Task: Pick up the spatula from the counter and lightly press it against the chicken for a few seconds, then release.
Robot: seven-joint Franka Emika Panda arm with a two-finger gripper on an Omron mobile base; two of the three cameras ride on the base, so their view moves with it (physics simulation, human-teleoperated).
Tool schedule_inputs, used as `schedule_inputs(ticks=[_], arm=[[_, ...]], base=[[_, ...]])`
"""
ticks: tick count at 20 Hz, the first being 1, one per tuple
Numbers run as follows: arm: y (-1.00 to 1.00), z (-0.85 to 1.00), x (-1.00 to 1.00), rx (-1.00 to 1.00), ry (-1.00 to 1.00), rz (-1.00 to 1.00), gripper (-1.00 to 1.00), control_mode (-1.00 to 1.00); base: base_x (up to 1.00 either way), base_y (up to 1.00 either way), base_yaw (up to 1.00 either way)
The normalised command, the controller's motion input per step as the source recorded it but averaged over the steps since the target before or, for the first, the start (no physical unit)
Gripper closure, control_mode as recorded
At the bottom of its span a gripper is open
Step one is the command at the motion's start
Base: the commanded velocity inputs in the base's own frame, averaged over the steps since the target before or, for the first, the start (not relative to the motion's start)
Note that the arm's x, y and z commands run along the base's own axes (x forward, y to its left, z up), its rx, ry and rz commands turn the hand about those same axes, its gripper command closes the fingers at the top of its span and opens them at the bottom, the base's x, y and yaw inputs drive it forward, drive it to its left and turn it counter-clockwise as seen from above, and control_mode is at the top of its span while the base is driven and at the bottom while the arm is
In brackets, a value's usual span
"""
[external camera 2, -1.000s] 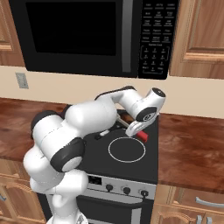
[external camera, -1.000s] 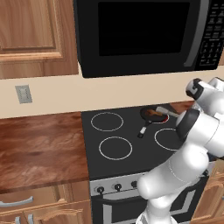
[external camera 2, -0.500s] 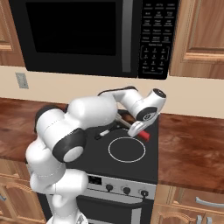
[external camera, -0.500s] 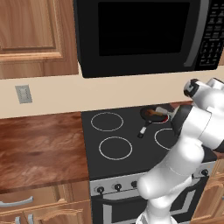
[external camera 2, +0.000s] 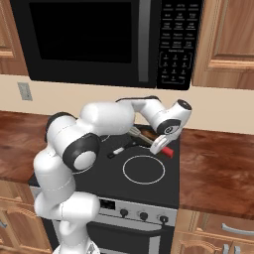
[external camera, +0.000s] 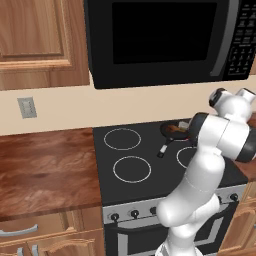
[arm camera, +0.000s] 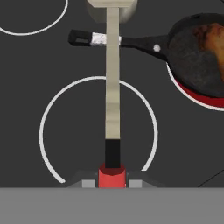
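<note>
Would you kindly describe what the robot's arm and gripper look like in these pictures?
The arm is built of glossy white, rounded segments, with dark grey rings and round caps at its joints. The gripper has a white body and two small grey finger tips. A small round logo is visible on the dark cap near the wrist.

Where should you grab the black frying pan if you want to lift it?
Grab the black frying pan by its long thin handle, coming down from above with jaws across it. It sticks out flat past the rim, away from the browned chicken, and looks narrow enough to pinch.
</note>
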Motion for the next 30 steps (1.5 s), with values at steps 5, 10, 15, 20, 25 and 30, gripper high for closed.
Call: schedule_inputs(ticks=[5, 10, 15, 20, 25, 30], arm=[[-0.02, -0.06, 0.19, 0.0, 0.0, 0.04, 1.0, -1.0], [-0.01, -0.03, 0.12, 0.0, 0.0, 0.04, 1.0, -1.0], [0.0, -0.04, 0.12, 0.0, 0.0, 0.04, 1.0, -1.0], [0.0, -0.12, 0.1, 0.0, 0.0, 0.03, 1.0, -1.0], [0.0, -0.13, 0.09, 0.0, 0.0, 0.02, 1.0, -1.0], [0.0, -0.08, 0.17, 0.0, 0.0, 0.03, 1.0, -1.0]], base=[[0.0, 0.0, 0.0], [0.0, 0.0, 0.0], [0.0, 0.0, 0.0], [0.0, 0.0, 0.0], [0.0, 0.0, 0.0], [0.0, 0.0, 0.0]])
